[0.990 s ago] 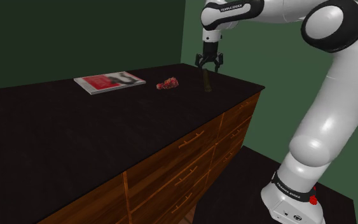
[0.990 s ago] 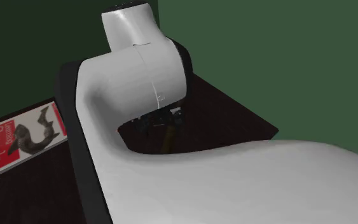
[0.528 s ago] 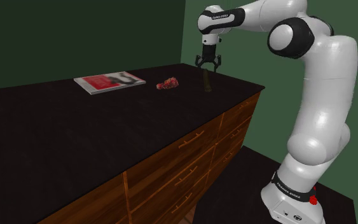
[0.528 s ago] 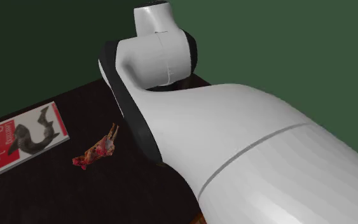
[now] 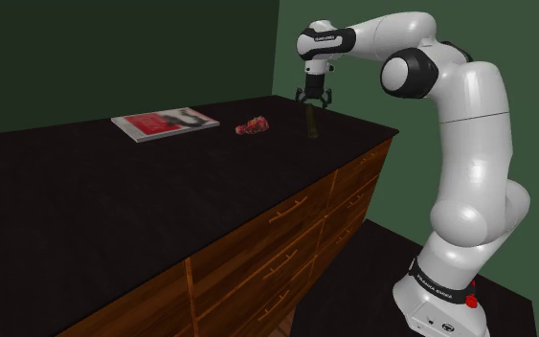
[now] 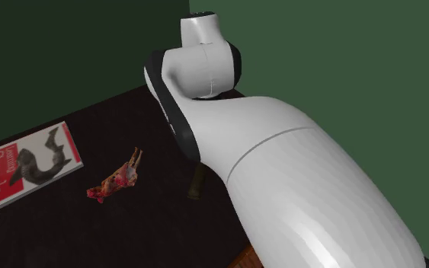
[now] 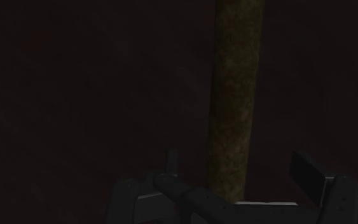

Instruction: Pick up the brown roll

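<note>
**Gripper** (image 5: 314, 99): black, two-fingered, on a white arm (image 5: 468, 153). It is spread wide and grasps nothing. In the shoulder view it sits at 12 o'clock of the roll, at the roll's upper end.

**Brown roll** (image 5: 313, 123): thin and olive-brown, on the desk (image 5: 114, 220) near its far corner. In the wrist view it runs between the fingers (image 7: 170, 164) and touches neither.

**Red lump** (image 5: 253, 125): on the desk at 9 o'clock of the roll, near it.

**Magazine** (image 5: 165, 123): red-and-white cover, lying flat at 9 o'clock of the lump, apart from it.

**Desk**: black top with wooden drawer fronts (image 5: 286, 254).
</note>
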Controlling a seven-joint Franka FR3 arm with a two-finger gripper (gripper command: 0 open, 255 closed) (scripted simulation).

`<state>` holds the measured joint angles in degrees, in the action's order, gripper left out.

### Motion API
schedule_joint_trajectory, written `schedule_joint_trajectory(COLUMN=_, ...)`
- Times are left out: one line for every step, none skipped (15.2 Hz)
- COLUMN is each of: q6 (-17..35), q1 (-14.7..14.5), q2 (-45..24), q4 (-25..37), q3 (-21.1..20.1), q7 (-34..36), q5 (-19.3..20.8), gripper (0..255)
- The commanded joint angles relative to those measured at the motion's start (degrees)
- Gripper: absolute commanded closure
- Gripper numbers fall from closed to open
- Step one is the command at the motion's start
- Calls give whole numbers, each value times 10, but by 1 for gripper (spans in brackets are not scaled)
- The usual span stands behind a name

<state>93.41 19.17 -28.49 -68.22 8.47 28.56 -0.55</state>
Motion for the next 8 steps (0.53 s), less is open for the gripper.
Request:
schedule_joint_trajectory(q6=15, q1=0, q2=0, q4=-15, q3=0, q7=0, q5=0, gripper=0)
schedule_joint_trajectory(q6=23, q1=0, q2=1, q4=-24, q3=0, q7=1, q5=0, gripper=0)
schedule_joint_trajectory(q6=31, q1=0, q2=2, q4=-33, q3=0, q7=1, q5=0, gripper=0)
schedule_joint_trajectory(q6=36, q1=-1, q2=2, q4=-38, q3=0, q7=1, q5=0, gripper=0)
schedule_joint_trajectory(q6=36, q1=-1, q2=2, q4=-38, q3=0, q7=1, q5=0, gripper=0)
schedule_joint_trajectory(q6=38, q1=-1, q2=4, q4=-42, q3=0, q7=1, q5=0, gripper=255)
schedule_joint_trajectory(q6=38, q1=-1, q2=4, q4=-41, q3=0, q7=2, q5=0, gripper=255)
schedule_joint_trajectory(q6=38, q1=-1, q2=5, q4=-42, q3=0, q7=2, q5=0, gripper=255)
